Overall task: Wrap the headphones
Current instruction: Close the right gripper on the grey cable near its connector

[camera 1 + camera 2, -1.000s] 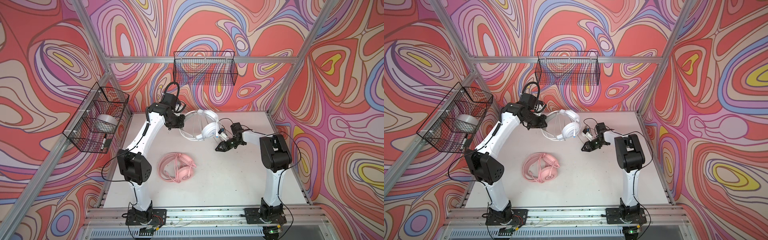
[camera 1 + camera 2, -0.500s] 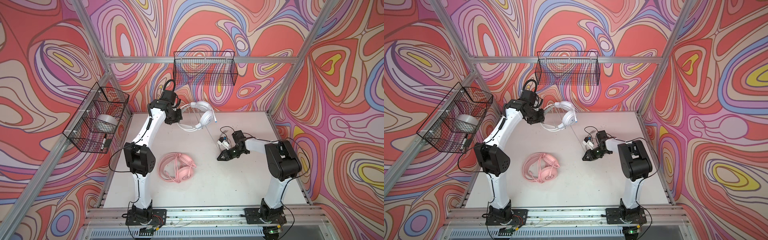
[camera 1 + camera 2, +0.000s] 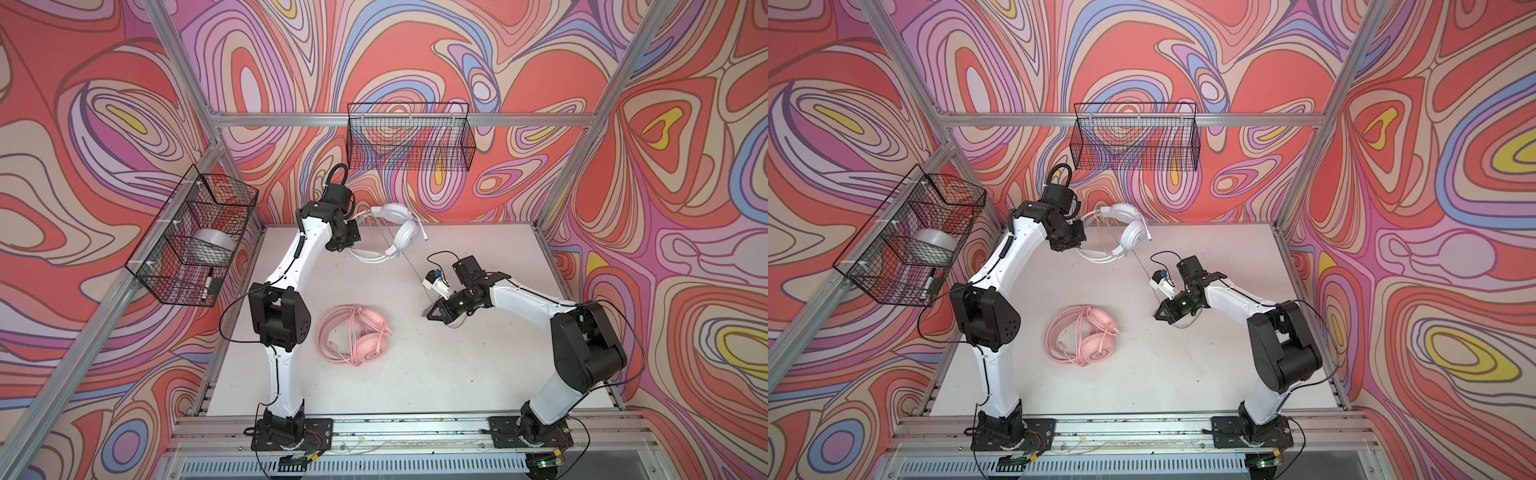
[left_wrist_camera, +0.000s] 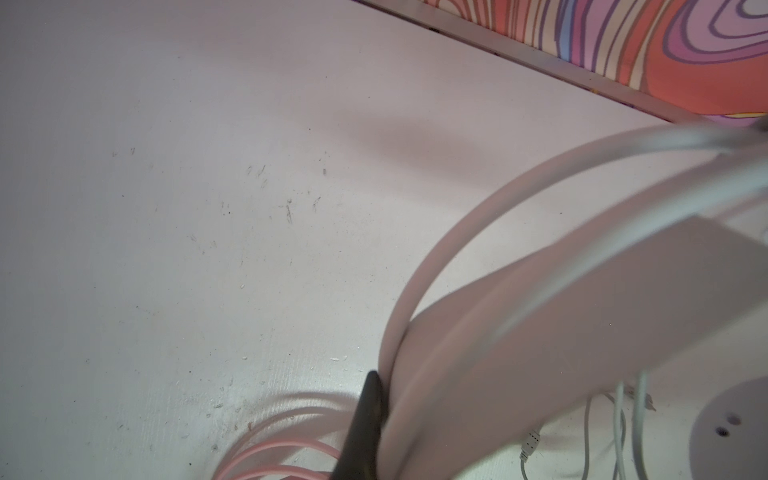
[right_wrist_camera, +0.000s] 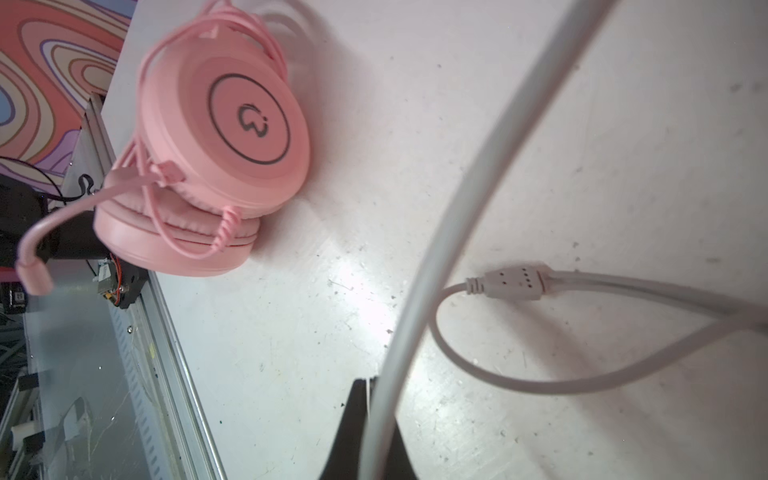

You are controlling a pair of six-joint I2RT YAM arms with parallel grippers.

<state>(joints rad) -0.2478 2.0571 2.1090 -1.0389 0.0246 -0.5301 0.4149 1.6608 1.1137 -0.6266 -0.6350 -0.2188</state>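
The white headphones (image 3: 401, 233) (image 3: 1130, 232) hang above the back of the table, and my left gripper (image 3: 348, 245) (image 3: 1074, 246) is shut on their headband (image 4: 540, 332). Their pale grey cord (image 3: 412, 268) (image 5: 457, 199) slants down to my right gripper (image 3: 432, 312) (image 3: 1163, 314) (image 5: 370, 399), which is shut on it low over the table. The cord's splitter (image 5: 511, 282) lies on the table beside it. The pink headphones (image 3: 361, 337) (image 3: 1089, 338) (image 5: 224, 124) lie on the table's middle with their pink cord looped round them.
A black wire basket (image 3: 409, 141) hangs on the back wall. Another wire basket (image 3: 195, 237) on the left wall holds a tape roll (image 3: 214, 246). An aluminium rail (image 3: 415, 428) runs along the table's front edge, with both arm bases on it.
My left arm has lowered the white headphones a little toward the back wall. My right gripper has risen from the table and closed on the grey cord.
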